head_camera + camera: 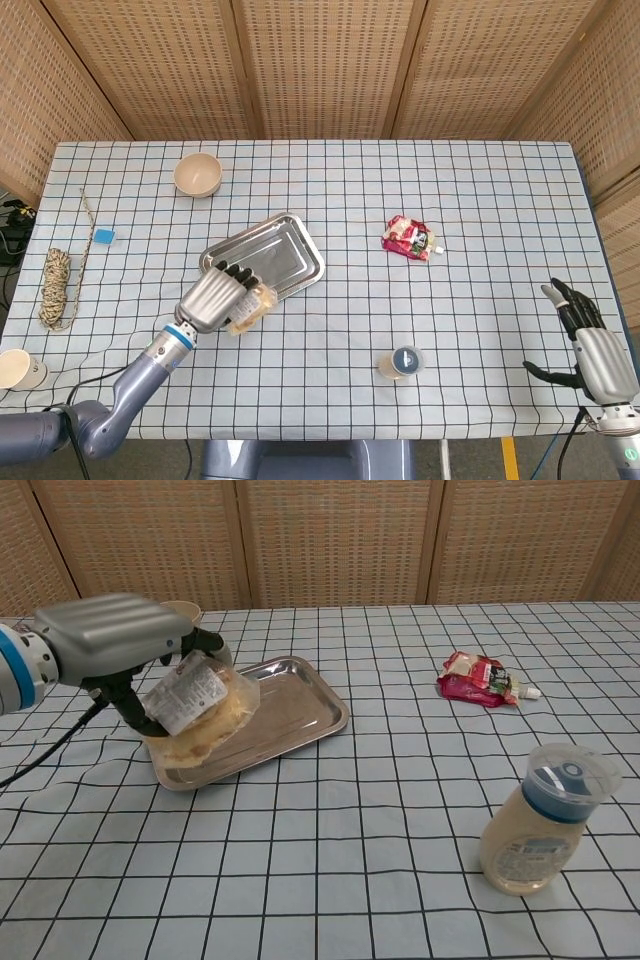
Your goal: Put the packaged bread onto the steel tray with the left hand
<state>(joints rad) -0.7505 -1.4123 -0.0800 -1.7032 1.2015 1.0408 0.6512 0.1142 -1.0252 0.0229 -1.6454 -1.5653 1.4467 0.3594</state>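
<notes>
Right now the left robot hand (120, 640) is gripping the packaged bread (200, 715) from above and holding it in the air over the near left corner of the steel tray (290, 715), with the fingers (205, 640) curling over the top of the pack and the thumb pressing from below. Judging by how the clear wrapper is sagging and creasing, the bread is looking light and soft, so a firm squeeze is likely crushing it, and the glossy film is probably a little slippery; taking it across the broad middle, where the printed label sits, seems the safest hold. Whether the bottom edge of the pack is touching the tray rim is hard to tell from either view. The tray is shallow, shiny and rectangular with rounded corners, lying on the checked cloth of the counter (320, 880). The right robot hand (585, 345) is resting empty, fingers spread, at the near right corner.
</notes>
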